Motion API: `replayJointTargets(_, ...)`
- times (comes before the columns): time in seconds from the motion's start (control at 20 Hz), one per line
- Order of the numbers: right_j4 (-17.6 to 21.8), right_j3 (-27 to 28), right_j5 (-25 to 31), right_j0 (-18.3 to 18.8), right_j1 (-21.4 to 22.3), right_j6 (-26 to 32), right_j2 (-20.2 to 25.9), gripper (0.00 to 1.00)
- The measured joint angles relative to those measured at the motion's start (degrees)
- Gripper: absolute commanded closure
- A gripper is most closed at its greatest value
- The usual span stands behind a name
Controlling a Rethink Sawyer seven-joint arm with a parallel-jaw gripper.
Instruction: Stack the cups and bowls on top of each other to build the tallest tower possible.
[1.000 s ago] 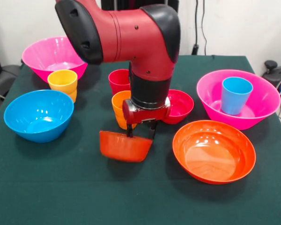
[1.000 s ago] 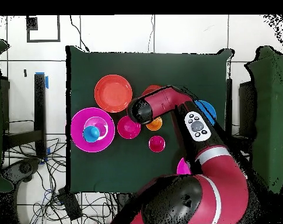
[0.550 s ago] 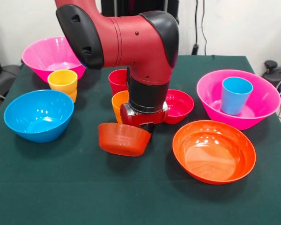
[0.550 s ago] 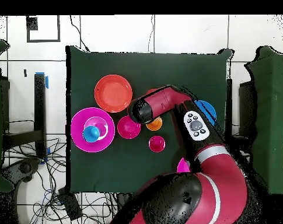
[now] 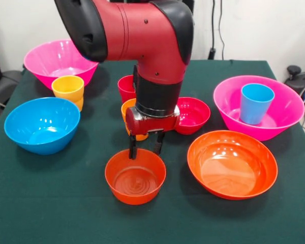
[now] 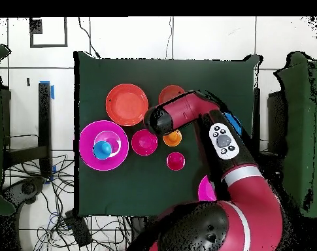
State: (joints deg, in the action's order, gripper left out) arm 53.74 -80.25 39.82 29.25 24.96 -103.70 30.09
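Resting upright on the green table [image 5: 51, 203], the small orange bowl [image 5: 135, 176] is seen glossy and empty — beside the wide orange bowl [image 5: 232, 163]. The claw [image 5: 144, 150] is held parted just above its far rim, gripping nothing.

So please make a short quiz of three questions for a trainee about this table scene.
1. True or false: the glossy blue plastic cup stands inside a large pink plastic bowl.
2. Which thing lies directly below the gripper?
A. the medium blue plastic bowl
B. the small orange plastic bowl
C. the wide shallow orange bowl
3. Fill in: the small orange bowl sits upright on the green ____.

Key: 1 true; 2 B; 3 table. The gripper's fingers hang open just above the small bowl's far rim, holding nothing.
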Motion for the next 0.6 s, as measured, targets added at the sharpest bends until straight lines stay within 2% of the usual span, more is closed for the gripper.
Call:
replayJointTargets(0.3, 0.01, 0.02, 0.0, 0.22, 2.35, 1.34, 0.15, 0.0)
replayJointTargets(0.6, 0.07, 0.51, 0.0, 0.37, 1.57, 2.17, 0.55, 0.0)
